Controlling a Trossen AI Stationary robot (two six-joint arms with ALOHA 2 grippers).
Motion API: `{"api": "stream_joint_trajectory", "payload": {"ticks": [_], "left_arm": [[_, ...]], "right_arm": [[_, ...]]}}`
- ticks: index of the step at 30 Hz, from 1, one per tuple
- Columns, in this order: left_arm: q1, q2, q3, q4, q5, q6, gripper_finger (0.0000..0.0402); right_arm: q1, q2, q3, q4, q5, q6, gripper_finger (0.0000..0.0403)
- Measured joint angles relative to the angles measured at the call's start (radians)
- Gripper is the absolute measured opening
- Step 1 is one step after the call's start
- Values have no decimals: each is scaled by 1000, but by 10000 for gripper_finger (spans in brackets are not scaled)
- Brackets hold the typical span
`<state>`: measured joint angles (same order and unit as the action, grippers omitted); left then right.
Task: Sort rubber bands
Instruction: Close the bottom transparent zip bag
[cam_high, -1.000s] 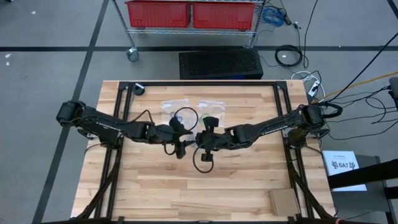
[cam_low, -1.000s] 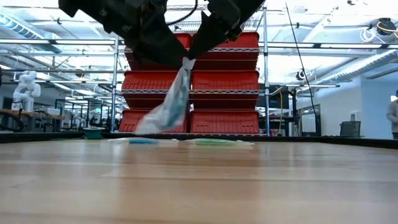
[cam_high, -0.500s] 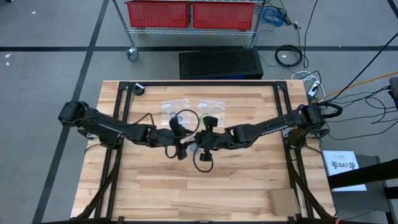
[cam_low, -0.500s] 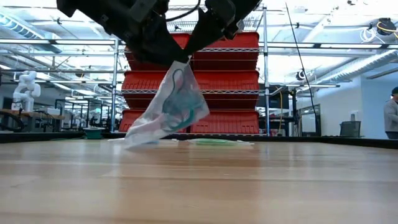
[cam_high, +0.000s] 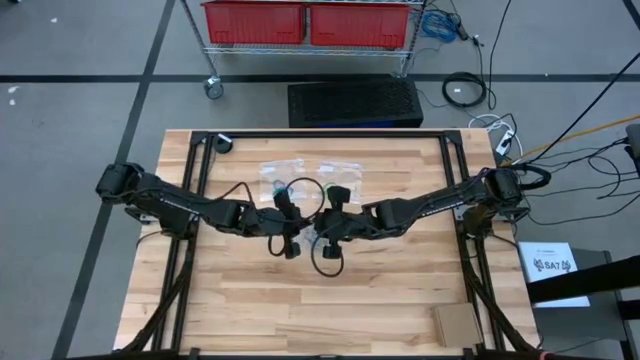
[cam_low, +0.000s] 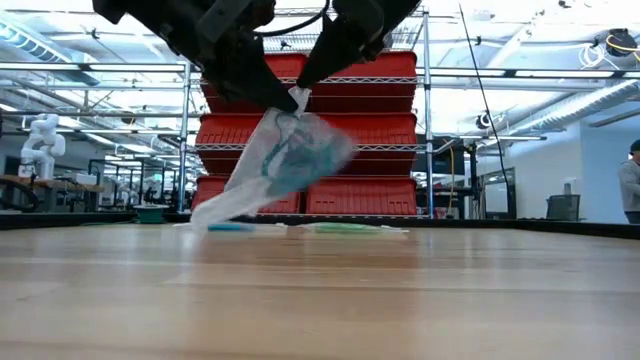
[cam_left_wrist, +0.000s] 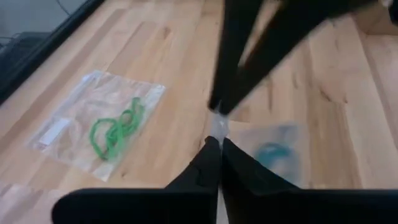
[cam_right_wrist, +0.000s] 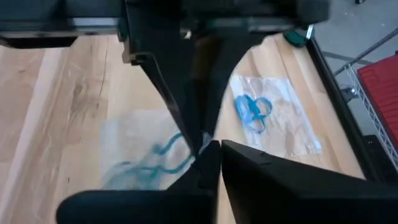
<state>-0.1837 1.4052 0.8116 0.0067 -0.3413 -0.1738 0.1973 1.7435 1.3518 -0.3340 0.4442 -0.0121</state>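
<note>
High view: left gripper (cam_high: 293, 240) and right gripper (cam_high: 318, 232) meeting mid-counter (cam_high: 400, 300). Low view: both jaws pinching one bag (cam_low: 285, 160) of teal rubber bands (cam_low: 300, 155) aloft; uneven pull risks tearing or dropping. Wrist views: sorted green bands (cam_left_wrist: 115, 127), blue bands (cam_right_wrist: 252, 111) bagged nearby.

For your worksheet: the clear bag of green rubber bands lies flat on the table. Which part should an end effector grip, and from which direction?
Probably an edge or corner of the bag of green rubber bands, approached from above. It lies flat on the table, and the bands bunch near its middle, leaving thin bare film around the rim. Both the left end effector and right end effector are busy pinching another bag.
</note>
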Motion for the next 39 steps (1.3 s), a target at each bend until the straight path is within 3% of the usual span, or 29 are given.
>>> {"api": "stream_joint_trajectory", "payload": {"ticks": [7,12,16,19,22,25,28,31,39], "left_arm": [[-2,-3,0,-4,19,33,4],[-3,-45,0,-20,42,34,3],[-17,-110,0,-52,50,55,3],[-31,-159,0,-51,51,79,2],[-46,-197,-1,-43,52,96,2],[-53,-214,-30,45,95,113,2],[-54,-213,-69,175,186,132,2],[-49,-213,-104,292,239,138,1],[-46,-206,-108,305,256,136,1]], "right_arm": [[13,-118,0,-107,0,-10,51],[13,-221,-1,-369,-1,92,78],[6,-273,-124,-489,-116,163,78],[5,-329,-340,-284,-241,189,66],[7,-366,-588,165,-343,195,52],[5,-346,-781,701,-321,164,43],[5,-274,-854,1077,-230,95,40],[-4,-206,-821,1211,-214,57,49],[-21,-94,-616,1172,-288,45,133]]}}
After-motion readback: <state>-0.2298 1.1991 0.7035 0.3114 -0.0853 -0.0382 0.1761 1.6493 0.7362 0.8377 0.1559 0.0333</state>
